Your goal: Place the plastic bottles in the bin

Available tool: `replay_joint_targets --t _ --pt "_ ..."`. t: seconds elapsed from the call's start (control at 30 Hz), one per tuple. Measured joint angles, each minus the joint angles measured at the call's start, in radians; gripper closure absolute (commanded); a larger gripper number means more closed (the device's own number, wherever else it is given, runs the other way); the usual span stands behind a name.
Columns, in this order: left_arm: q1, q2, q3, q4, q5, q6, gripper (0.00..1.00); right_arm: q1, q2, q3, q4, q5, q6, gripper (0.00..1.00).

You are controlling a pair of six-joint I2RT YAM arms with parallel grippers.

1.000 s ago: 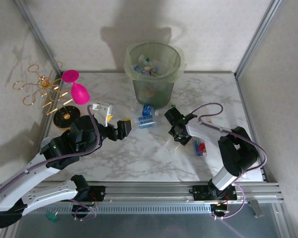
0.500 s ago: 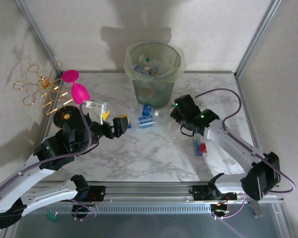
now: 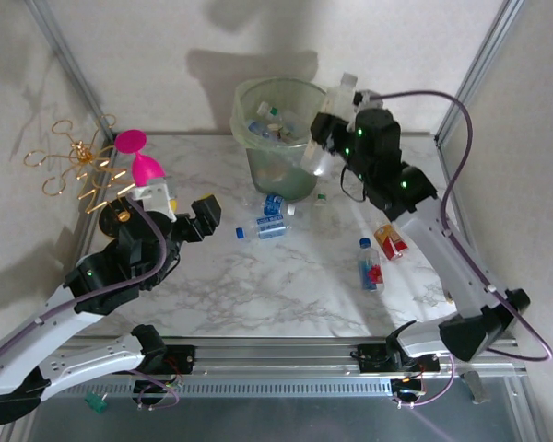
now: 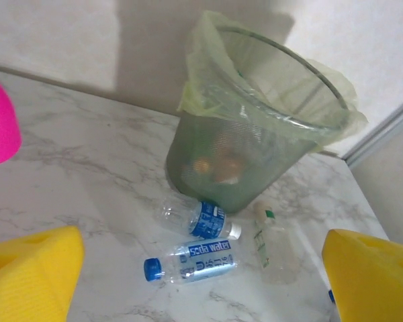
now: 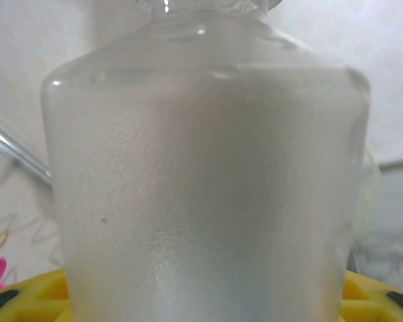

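Clear bottle (image 3: 319, 158) at bin (image 3: 263, 168) rim: drop step

Right claw (image 3: 332, 127) is pinching it, arm raised at the bin's right rim. In the right wrist view its frosted body sits between the yellow pads (image 5: 40, 295). Can't tell from above whether it's fully over the opening or just outside the lip.

Next move, my read: nudge left over the mouth, then let go. The liner bag is loose at the rim and could snag.

Bin stands far centre on the worktop (image 3: 258, 295) with several bottles inside.

Left claw (image 3: 205, 214) is spread and empty, aimed at two blue-label bottles (image 4: 196, 219) lying just near of the bin, likely its next pick. A green-marked bottle (image 4: 269, 245) lies beside them. One more bottle and a red can lie right of centre.
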Motion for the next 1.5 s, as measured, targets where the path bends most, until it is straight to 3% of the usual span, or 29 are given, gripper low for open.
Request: replay_joint_targets --t 0.13,0.37,0.57,1.13,1.5 --pt "0.0 -0.014 -0.103 0.073 0.009 -0.023 0.07 -0.032 0.151 0.18 0.018 -0.013 -0.06 0.57" --pt "0.002 0.09 -0.229 0.204 0.176 -0.035 0.07 -0.055 0.444 0.523 0.001 0.003 -0.18 0.56" --pt "0.002 0.116 -0.23 0.241 0.232 -0.031 0.07 -0.092 0.649 0.773 -0.072 -0.094 -0.201 0.54" --pt "0.01 0.163 -0.217 0.247 0.235 -0.015 0.07 -0.159 0.845 0.755 -0.102 -0.475 -0.1 0.5" --pt "0.018 0.163 -0.215 0.247 0.235 -0.008 0.07 -0.171 0.867 0.753 -0.096 -0.554 -0.069 0.3"
